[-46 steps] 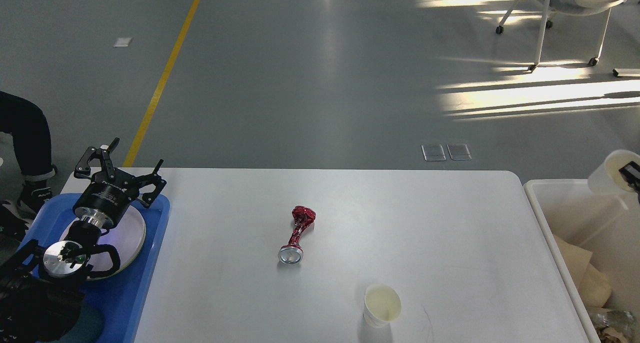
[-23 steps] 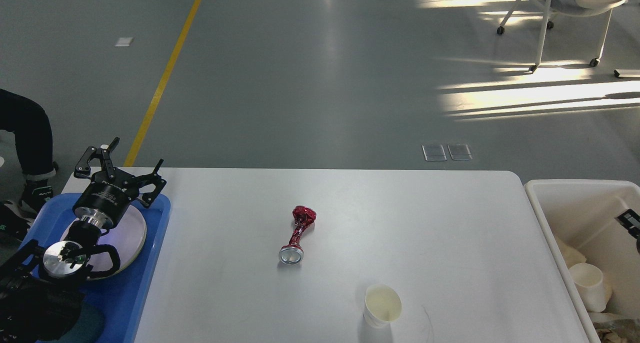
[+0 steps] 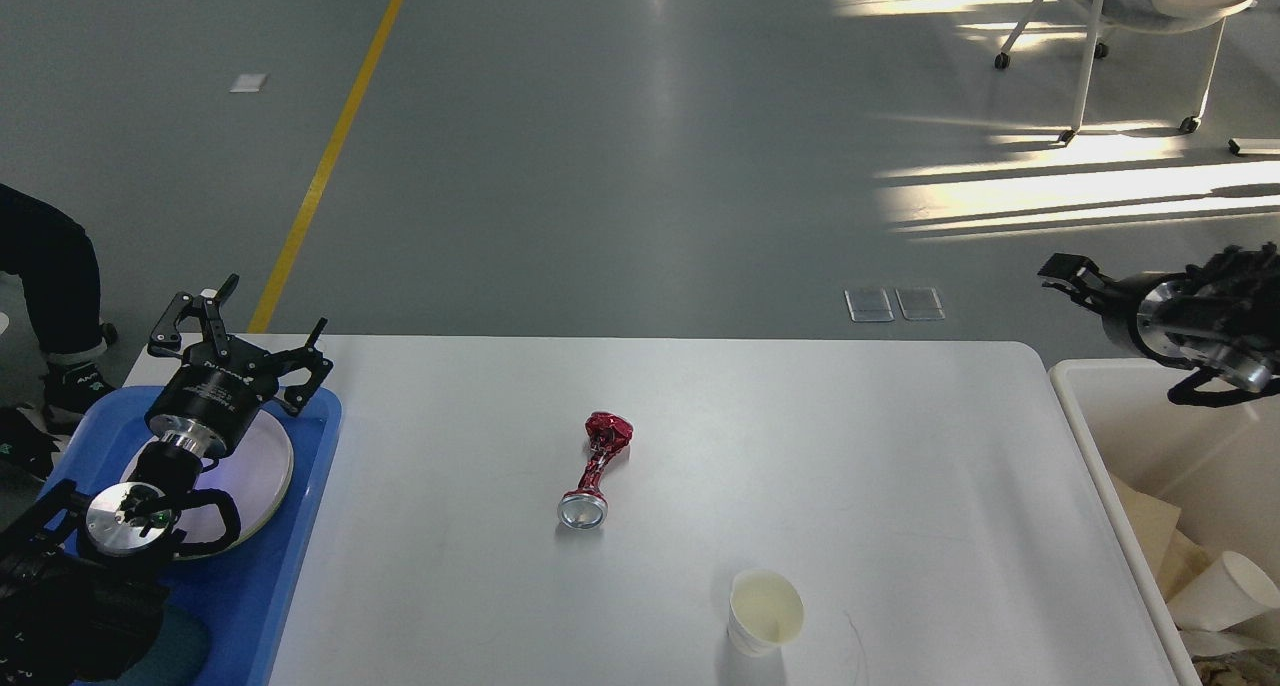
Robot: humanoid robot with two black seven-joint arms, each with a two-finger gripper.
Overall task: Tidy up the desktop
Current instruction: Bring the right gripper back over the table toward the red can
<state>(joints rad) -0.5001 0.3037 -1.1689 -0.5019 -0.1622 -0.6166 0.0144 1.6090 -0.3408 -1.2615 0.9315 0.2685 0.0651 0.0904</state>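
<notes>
Desktop [image 3: 800, 446] spans between both claws. White bin [image 3: 1090, 436] sits just below right gripper [image 3: 1060, 274]; its fingers are empty; whether open or closed: cannot tell. Blue tray [image 3: 300, 526] lies under left gripper [image 3: 245, 326], fingers spread, empty. Crushed red can [image 3: 597, 466] and paper cup [image 3: 764, 611] are well right of it.

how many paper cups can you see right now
2. One paper cup stands upright on the desktop near its front edge. The other cup lies tipped in the white bin at right. More may be hidden in the bin past the frame edge.
</notes>
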